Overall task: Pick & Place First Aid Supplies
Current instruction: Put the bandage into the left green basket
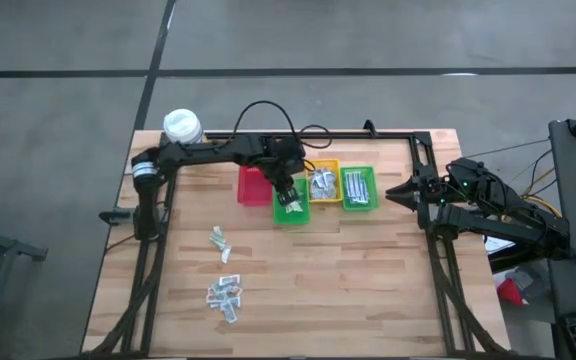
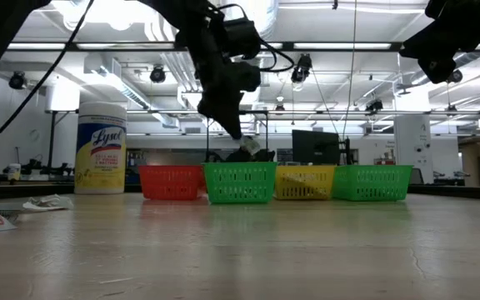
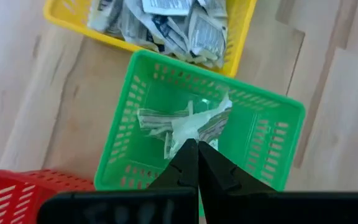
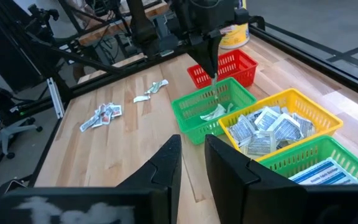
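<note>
While the right gripper [image 4: 193,163] waits partly open and empty at the table edge, left gripper [image 3: 197,152] pinches a pale sachet [image 3: 188,124] over the green bin [image 3: 278,124].

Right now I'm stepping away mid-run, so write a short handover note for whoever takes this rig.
Left gripper: shut on a pale greenish sachet, hovering over the near green bin.
Right gripper: open, empty, parked at the table's right edge.
Done: crinkly wrappers in the yellow bin; blue-striped strips in the far green bin. Red bin looks empty.
Left: release this sachet; two loose piles remain on the table.
</note>
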Motion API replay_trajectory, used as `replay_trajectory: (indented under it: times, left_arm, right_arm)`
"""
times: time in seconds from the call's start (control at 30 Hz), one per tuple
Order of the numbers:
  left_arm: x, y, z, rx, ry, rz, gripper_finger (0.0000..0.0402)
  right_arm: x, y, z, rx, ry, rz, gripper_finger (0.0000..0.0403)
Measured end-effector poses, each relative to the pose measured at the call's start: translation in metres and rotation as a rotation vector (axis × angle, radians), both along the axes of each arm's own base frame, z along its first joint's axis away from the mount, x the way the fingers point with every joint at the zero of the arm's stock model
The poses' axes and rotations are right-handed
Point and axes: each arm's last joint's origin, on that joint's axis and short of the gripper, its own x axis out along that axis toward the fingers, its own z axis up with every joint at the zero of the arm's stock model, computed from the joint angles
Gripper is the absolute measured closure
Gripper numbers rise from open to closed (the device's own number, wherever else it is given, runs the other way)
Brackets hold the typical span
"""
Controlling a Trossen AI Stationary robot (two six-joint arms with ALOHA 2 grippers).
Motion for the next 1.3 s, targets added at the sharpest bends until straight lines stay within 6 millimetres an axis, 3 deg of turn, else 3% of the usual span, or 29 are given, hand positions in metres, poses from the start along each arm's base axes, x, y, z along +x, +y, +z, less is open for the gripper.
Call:
replay_trajectory:
  times: [0.23,0.6,1.07,1.3]
  left_arm:
    - [0.006,0.0,-0.022,-0.091,0.045,-0.1,0.0401]
    - [0.017,0.003,-0.059,-0.136,0.13,-0.12,0.0401]
    - [0.019,0.007,-0.069,-0.079,0.171,-0.081,0.0398]
    - [0.019,0.008,-0.069,-0.065,0.168,-0.071,0.0342]
  right_arm:
    - [0.0,0.0,0.0,0.0,0.0,0.0,0.0326]
    - [0.0,0.0,0.0,0.0,0.0,0.0,0.0318]
    - [0.0,0.0,0.0,0.0,-0.001,0.0,0.0332]
    - [0.0,0.0,0.0,0.0,0.0,0.0,0.0321]
